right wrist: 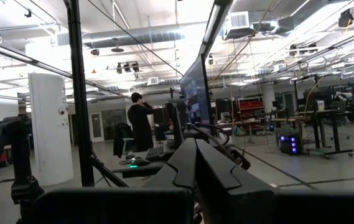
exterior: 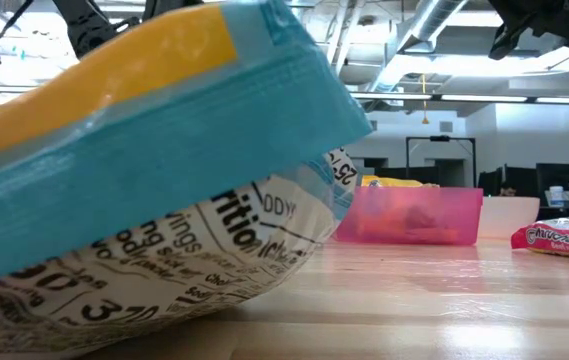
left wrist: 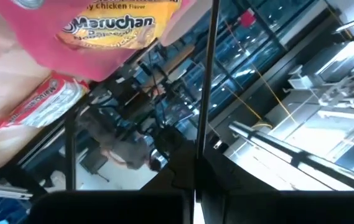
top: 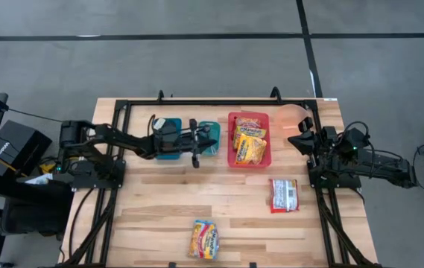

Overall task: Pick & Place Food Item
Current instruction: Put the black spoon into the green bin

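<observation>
1. Ramen packets: one with a blue edge [top: 205,239] lies near the table's [top: 159,201] front edge; a red one [top: 284,195] lies toward the right.
2. More packets [top: 249,143] fill a red bin [top: 232,152]; a teal bin [top: 168,152] sits beside it.
3. Left gripper [top: 196,144], fingers together and empty, hovers over the teal bin.
4. Right gripper [top: 302,132], fingers together, waits at the table's right edge.

wooden table [top: 159,201]; on it: red bin [top: 233,152], teal bin [top: 168,152], two loose noodle packets [top: 284,195] [top: 204,239]

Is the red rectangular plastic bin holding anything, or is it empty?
Holding food: the red rectangular plastic bin has yellow noodle packets lying inside it in the high view.
</observation>
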### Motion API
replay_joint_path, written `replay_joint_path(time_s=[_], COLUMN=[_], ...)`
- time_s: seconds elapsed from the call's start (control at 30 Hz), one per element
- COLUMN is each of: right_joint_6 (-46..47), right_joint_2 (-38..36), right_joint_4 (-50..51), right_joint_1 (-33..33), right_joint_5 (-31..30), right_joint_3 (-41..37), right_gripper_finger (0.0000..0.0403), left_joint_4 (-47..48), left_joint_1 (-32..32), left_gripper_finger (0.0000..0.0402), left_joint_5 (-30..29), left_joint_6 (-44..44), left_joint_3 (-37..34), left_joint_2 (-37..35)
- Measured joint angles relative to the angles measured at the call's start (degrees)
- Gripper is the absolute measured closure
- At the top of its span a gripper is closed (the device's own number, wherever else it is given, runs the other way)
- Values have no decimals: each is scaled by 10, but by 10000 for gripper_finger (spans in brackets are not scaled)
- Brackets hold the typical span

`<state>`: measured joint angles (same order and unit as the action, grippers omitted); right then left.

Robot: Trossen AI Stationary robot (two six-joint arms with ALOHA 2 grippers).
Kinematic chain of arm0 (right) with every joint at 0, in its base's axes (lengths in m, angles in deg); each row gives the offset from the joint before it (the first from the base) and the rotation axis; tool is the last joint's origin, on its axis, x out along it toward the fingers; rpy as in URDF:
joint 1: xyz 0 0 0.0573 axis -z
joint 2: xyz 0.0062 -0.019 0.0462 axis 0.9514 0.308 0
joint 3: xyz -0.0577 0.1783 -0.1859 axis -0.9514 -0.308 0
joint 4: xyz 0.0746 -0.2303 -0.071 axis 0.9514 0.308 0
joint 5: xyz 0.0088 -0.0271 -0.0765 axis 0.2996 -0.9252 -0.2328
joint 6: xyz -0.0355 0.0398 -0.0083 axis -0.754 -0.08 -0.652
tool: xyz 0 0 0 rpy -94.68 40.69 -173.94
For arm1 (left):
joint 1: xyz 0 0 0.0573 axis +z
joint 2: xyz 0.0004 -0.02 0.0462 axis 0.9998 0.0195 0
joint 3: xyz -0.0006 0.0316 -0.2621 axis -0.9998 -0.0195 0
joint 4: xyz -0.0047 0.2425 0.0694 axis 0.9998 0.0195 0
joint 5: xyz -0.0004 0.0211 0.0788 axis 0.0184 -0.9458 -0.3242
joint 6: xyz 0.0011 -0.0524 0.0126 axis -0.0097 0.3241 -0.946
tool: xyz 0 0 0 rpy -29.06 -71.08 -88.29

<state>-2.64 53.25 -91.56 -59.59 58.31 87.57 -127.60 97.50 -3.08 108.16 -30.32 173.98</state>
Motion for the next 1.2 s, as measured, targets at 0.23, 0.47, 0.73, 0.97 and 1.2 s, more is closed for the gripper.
replay_joint_path(time_s=[0.23,0.47,0.73,0.97,1.2], right_joint_6=[0,0,0,0,0], right_joint_2=[0,0,0,0,0], right_joint_4=[1,2,2,2,2], right_joint_1=[0,0,0,0,0], right_joint_5=[0,0,0,0,0], right_joint_3=[0,0,0,0,0], right_gripper_finger=[401,401,401,401,401], left_joint_4=[46,34,-25,-27,-4], left_joint_1=[0,0,2,10,26], left_gripper_finger=[402,402,402,402,402], left_joint_5=[-28,-25,-23,-34,-37], left_joint_6=[0,-10,6,3,-2], left_joint_3=[0,20,30,30,30], left_joint_2=[1,44,103,111,111])
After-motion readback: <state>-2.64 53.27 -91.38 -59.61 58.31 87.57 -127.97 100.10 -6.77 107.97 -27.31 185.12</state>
